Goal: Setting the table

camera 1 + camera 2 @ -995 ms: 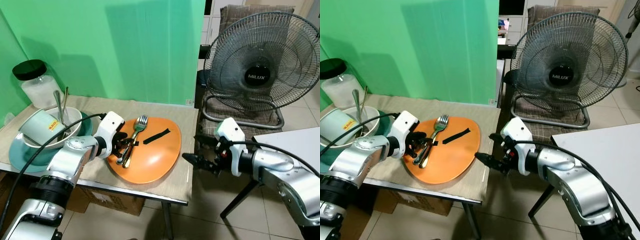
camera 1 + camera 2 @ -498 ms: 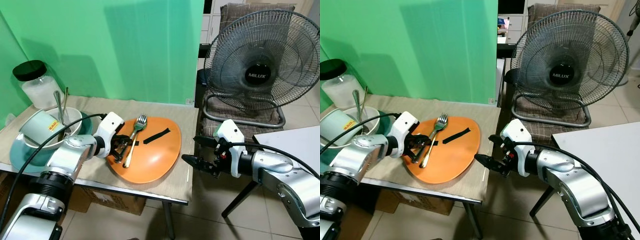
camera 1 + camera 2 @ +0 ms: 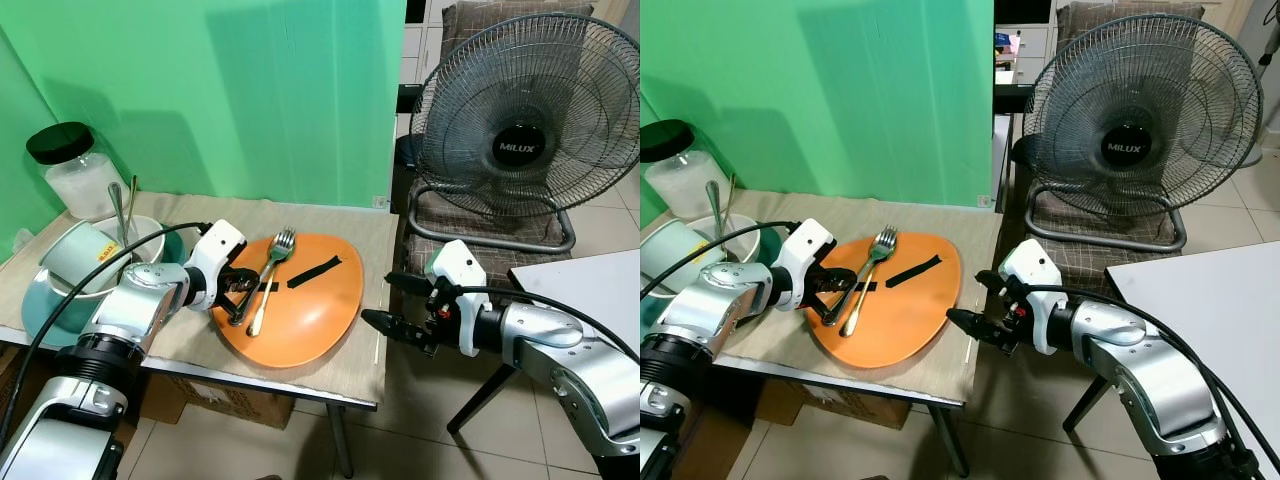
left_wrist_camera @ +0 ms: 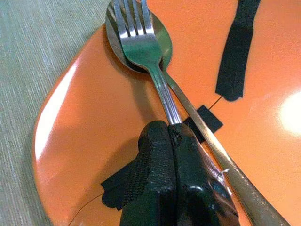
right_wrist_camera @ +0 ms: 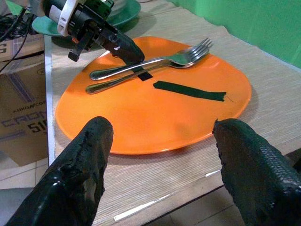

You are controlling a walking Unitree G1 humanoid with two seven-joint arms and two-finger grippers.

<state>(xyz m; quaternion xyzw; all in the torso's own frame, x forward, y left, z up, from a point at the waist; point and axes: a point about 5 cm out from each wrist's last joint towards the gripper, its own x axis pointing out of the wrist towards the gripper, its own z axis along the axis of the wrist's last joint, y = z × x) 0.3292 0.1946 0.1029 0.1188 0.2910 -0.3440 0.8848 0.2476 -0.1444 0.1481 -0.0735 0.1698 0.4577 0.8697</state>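
While the fork (image 3: 272, 262) and the spoon (image 4: 202, 122) lie together on the orange plate (image 3: 310, 320), the fork rests on top, its tines over the spoon's bowl and the two handles spreading apart toward the plate's near-left edge. The left gripper (image 3: 238, 296) is down on the plate at those handles, its two black fingers (image 4: 174, 183) pressed together with no gap, their tips touching the fork's handle; whether the handle is pinched between them cannot be told. A strip of black tape (image 3: 314, 272) lies on the plate just beside the cutlery, and smaller black bits sit under the handles.

The plate sits on a woven mat on the table (image 3: 375, 235), near its right end. To the left of the plate stands a teal plate (image 3: 40, 312) bearing a white bowl (image 3: 150, 240); a pale green cup (image 3: 78, 258) lies tilted in the bowl along with two upright utensil handles. Behind them stands a glass jar (image 3: 75, 170) with a black lid.

The right gripper (image 3: 385, 322) hangs off the table's right edge, apart from the plate, its fingers (image 5: 84, 165) spread wide and holding nothing. Beyond it a large black fan (image 3: 525, 110) rests on a chair, and the corner of a white table (image 3: 590, 275) shows at the far right. A green backdrop hangs behind the table.
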